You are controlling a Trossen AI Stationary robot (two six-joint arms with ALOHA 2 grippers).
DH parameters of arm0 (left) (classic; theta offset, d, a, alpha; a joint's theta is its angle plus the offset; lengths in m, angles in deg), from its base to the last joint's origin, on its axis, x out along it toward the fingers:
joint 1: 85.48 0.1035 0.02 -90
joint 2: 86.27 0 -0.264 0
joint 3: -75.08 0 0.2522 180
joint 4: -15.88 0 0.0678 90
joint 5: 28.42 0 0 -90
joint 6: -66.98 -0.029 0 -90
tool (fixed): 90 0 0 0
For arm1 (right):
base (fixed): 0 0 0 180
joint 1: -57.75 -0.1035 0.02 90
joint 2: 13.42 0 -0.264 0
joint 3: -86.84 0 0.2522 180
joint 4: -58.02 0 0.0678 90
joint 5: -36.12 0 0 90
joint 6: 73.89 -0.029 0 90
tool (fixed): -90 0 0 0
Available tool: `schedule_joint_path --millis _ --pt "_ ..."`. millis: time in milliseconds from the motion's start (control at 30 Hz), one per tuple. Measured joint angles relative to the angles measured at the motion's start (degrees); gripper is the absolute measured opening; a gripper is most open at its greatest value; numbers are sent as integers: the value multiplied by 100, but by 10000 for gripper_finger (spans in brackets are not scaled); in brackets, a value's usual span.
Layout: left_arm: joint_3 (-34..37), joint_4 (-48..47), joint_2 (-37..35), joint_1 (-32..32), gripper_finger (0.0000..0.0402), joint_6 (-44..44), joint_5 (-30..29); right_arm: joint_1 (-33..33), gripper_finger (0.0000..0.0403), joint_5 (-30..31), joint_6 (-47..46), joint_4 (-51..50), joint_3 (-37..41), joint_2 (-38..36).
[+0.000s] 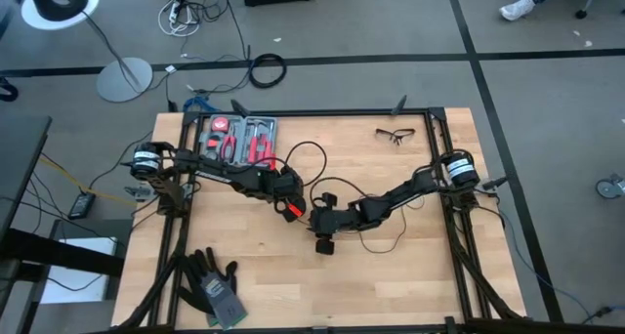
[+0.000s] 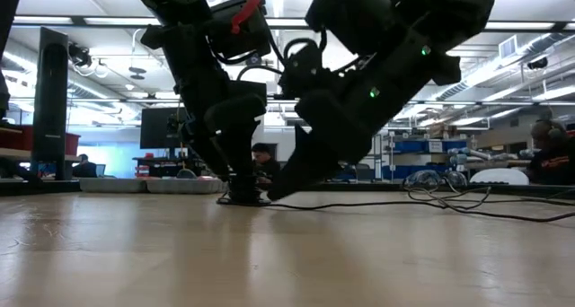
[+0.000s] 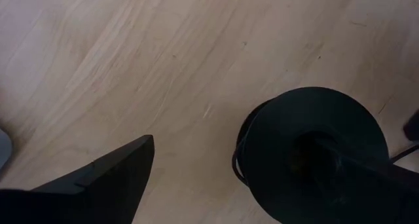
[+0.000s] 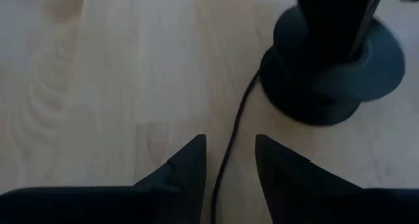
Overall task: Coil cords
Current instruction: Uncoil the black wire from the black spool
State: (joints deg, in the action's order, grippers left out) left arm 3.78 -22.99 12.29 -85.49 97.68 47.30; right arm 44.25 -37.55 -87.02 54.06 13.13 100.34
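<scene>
Cord point(image 4: 230, 145), thin and black, runs across the wooden counter point(image 1: 293, 275) and ends at a round black puck point(image 4: 330, 76) that sits flat on the wood near the counter's middle. In the right wrist view the cord passes straight between the right gripper point(image 4: 230, 152)'s two dark fingertips point(image 4: 186, 160), which stand apart on either side of it without pinching it: the jaws are released, with a clear gap to the cord on both sides. That gripper hangs low just short of the puck.

The left gripper point(image 3: 262, 178) stands over the puck itself. One finger point(image 3: 108, 178) shows to one side of the puck and the other comes down onto the puck's centre; the jaws are spread wide, grasping nothing.

From above, the rest of the cord loops loosely away from the puck, trailing toward the right arm's base. A pair of glasses point(image 1: 395, 134) lies farther from the puck, near the far edge, and grey gloves point(image 1: 215, 287) lie by the near left corner.
</scene>
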Motion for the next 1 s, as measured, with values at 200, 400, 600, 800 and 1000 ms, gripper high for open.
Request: schedule_joint_path --millis 200,400,600,800,1000 --pt "0 6 0 0 400 4 -2 14 75 -277 -216 -569 -35 -3" --pt "0 -24 0 0 400 5 1 -69 6 -833 -355 -2113 -46 -442" --pt "0 -35 0 -2 400 20 38 -402 1 -1340 -918 -5117 39 -1530" --pt "0 -35 0 -2 400 17 42 -711 1 -2120 -2185 -7787 17 -2465" --pt "0 -7 0 -2 400 11 42 -856 5 -1080 -3186 -8421 15 -2898"
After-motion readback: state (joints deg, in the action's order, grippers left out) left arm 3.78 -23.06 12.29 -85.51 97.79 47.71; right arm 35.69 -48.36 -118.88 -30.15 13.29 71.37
